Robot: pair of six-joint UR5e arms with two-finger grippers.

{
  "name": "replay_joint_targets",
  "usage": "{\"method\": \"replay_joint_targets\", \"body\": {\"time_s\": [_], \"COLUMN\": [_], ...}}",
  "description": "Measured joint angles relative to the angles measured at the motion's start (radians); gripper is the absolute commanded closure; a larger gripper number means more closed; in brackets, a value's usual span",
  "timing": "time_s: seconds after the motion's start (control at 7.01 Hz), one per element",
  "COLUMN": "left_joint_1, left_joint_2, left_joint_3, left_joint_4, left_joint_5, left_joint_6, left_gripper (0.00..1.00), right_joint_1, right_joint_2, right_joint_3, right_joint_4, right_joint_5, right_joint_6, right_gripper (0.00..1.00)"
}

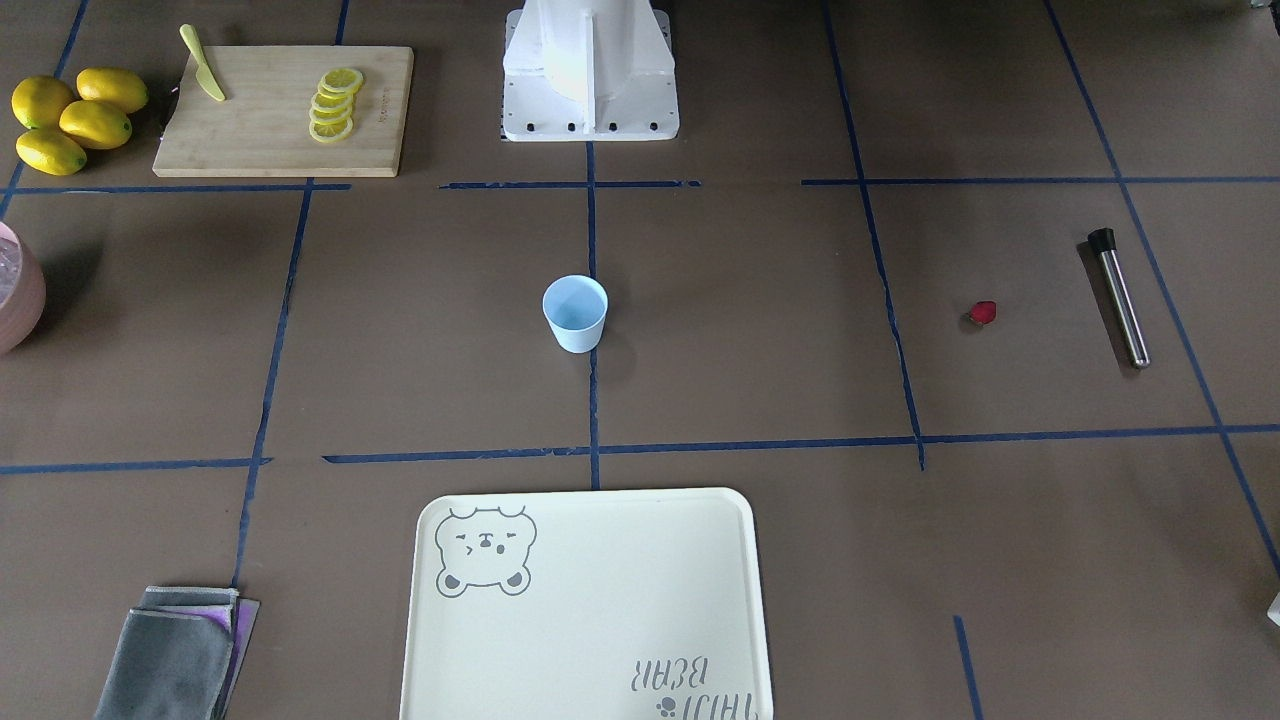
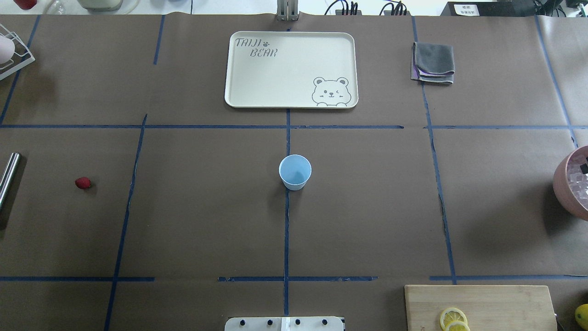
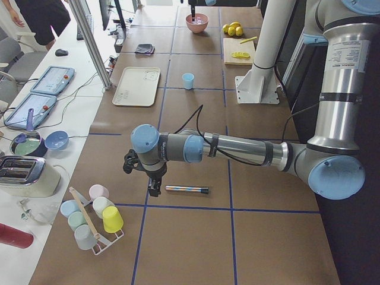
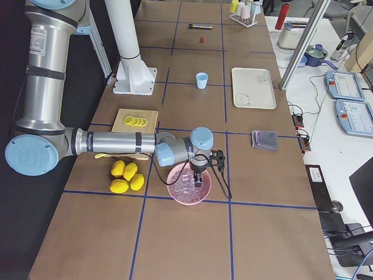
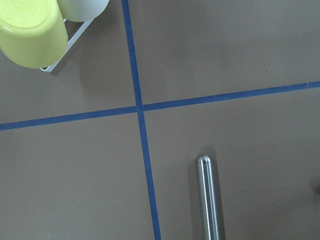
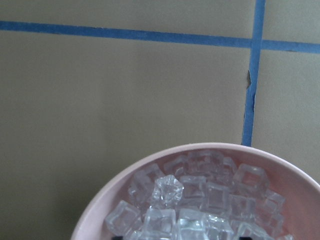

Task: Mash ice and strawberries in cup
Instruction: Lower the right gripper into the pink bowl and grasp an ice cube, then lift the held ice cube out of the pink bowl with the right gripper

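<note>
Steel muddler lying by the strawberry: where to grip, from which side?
Take the muddler mid-shaft, straight down from above, jaws across its long axis. It lies flat on the table, a slim round bar with bare paper either side; probably best to stay clear of the black cap.

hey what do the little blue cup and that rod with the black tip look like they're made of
The cup looks like matte plastic: even pale blue, thin rim, no glare. The rod looks like metal, probably steel: silvery with a bright streak along its length. Its black tip is duller, perhaps plastic or rubber; hard to say.
</note>
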Motion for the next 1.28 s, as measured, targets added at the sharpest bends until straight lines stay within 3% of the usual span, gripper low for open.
{"method": "replay_joint_targets", "body": {"time_s": [0.57,1.28], "left_joint_1": [0.0,0.0], "left_joint_2": [0.0,0.0], "left_joint_3": [0.001,0.001], "left_joint_4": [-0.011,-0.012], "left_joint_5": [0.0,0.0], "left_joint_6": [-0.001,0.0], "left_gripper": [0.0,0.0], "right_joint_1": [-0.012,-0.024], "right_joint_2": [-0.018,-0.021], "right_joint_3": [-0.003,-0.014], "right_joint_4": [-0.004,-0.004], "right_joint_5": [-0.027,-0.03], "right_joint_6": [-0.012,-0.016], "right_gripper": [0.36,0.36]}}
